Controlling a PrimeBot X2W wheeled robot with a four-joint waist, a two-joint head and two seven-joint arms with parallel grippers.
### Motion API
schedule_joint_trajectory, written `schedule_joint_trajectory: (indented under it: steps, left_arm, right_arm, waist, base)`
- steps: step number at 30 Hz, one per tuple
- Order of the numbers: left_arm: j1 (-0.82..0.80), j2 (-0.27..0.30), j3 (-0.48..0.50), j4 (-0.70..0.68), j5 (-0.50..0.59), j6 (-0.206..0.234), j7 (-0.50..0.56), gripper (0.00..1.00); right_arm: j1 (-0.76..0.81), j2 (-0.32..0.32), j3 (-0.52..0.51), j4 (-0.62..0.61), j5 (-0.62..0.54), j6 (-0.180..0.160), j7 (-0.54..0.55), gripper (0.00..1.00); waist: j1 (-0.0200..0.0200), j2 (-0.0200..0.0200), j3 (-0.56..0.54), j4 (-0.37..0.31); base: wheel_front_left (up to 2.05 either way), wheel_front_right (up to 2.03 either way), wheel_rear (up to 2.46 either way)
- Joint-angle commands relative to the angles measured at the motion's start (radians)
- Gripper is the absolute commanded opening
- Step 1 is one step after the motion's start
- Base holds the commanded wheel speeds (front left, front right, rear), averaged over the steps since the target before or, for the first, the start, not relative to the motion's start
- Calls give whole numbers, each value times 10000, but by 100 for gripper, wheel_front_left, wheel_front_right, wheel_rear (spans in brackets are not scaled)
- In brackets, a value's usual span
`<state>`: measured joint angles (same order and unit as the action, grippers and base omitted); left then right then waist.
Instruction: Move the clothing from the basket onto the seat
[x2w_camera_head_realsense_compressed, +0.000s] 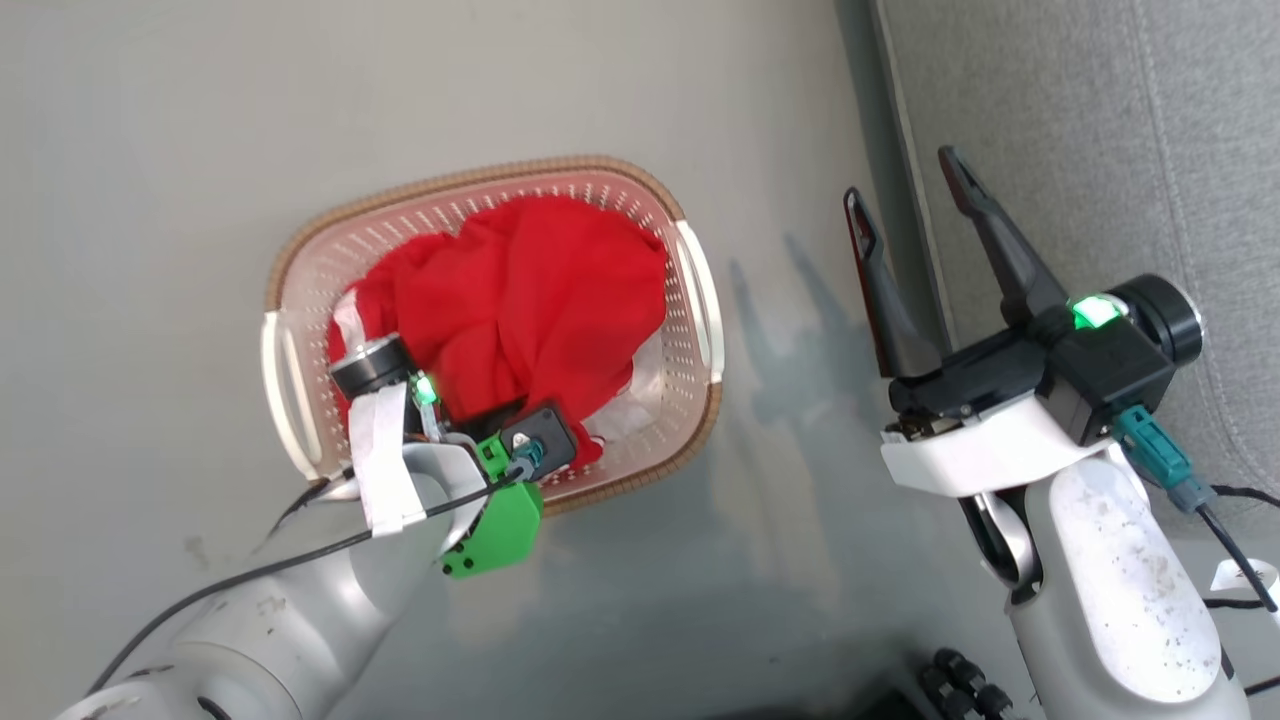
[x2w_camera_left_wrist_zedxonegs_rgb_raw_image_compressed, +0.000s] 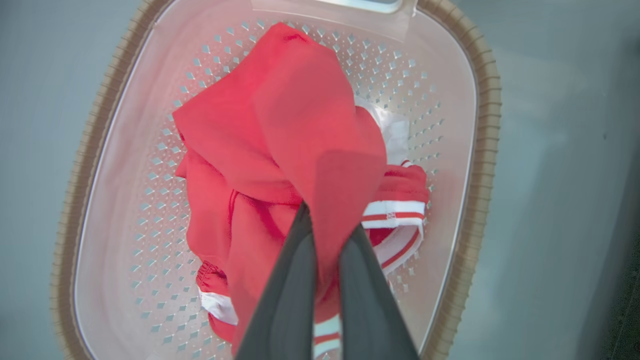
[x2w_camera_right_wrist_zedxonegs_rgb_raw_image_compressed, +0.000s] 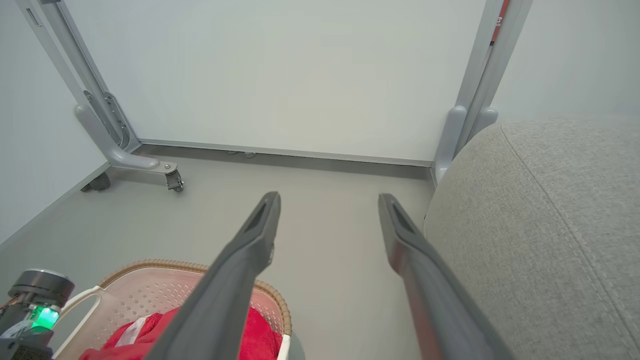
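Because the left fingers (x2w_camera_left_wrist_zedxonegs_rgb_raw_image_compressed: 285, 300) are closed on only one fold of the red clothing (x2w_camera_left_wrist_zedxonegs_rgb_raw_image_compressed: 280, 125), heaped in the basket (x2w_camera_left_wrist_zedxonegs_rgb_raw_image_compressed: 482, 150) on the floor (x2w_camera_head_realsense_compressed: 150, 150), a lift may let it slip or drag the rest short of the seat (x2w_camera_head_realsense_compressed: 1100, 120). The right fingers (x2w_camera_right_wrist_zedxonegs_rgb_raw_image_compressed: 240, 270) hang open and empty.
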<state>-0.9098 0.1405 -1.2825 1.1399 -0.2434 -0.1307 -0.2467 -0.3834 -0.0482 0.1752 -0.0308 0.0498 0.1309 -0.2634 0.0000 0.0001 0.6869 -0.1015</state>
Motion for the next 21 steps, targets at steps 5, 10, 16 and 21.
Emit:
schedule_joint_trajectory:
  steps: [5, 10, 16, 21]
  left_arm:
    - [531, 1, 7, -509, -595, 1, -163, 0]
    - [727, 86, 14, -1319, -1370, 1, -195, 0]
    - [1059, 448, 201, -2540, -2031, 1, -191, 0]
    - [1485, 663, 761, -3318, -2033, 1, -193, 0]
  right_arm:
    - [542, -38, -74, 236, -76, -3, -21, 100]
    - [918, -40, -88, 393, -117, -3, -21, 100]
    - [1387, -40, -174, 569, -147, -3, -21, 100]
    - [1787, -38, -201, 713, -100, -3, -21, 100]
  waist:
    - [0, -1, -1620, 635]
    - [0, -1, -2407, 868]
    - [0, -1, -3228, 1107]
    - [0, -1, -3868, 1246]
  base:
    - [0, 0, 0]
    - [0, 0, 0]
    - [0, 0, 0]
    - [0, 0, 0]
